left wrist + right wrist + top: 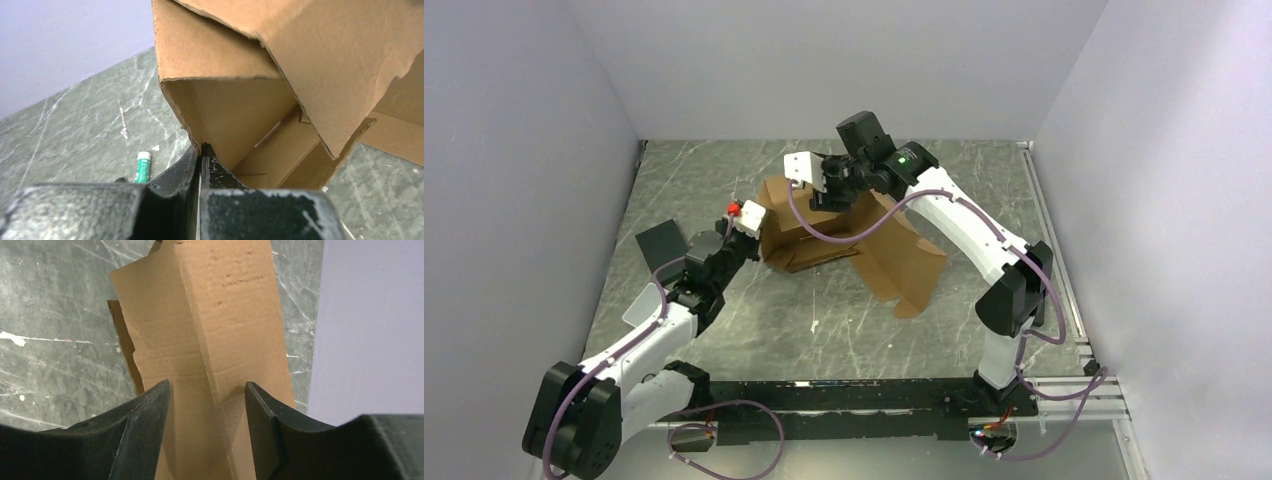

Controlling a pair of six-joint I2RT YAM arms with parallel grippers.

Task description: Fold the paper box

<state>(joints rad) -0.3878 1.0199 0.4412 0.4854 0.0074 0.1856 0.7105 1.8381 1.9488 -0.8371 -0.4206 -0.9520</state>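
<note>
The paper box (864,245) is brown corrugated cardboard, partly folded, in the middle of the table, with a flat panel spread to the right. My left gripper (750,224) is at its left wall. In the left wrist view the left gripper (201,148) is shut, with the lower edge of that upright wall (225,115) running down between its tips. My right gripper (832,192) is over the box's back. In the right wrist view the right gripper (207,386) is open and straddles a creased ridge of cardboard (210,340) without touching it.
A black rectangular pad (662,243) lies left of the left arm. A small green-and-white tube (143,166) lies on the table beside the left fingers. White walls close in the marbled table (844,330) on three sides.
</note>
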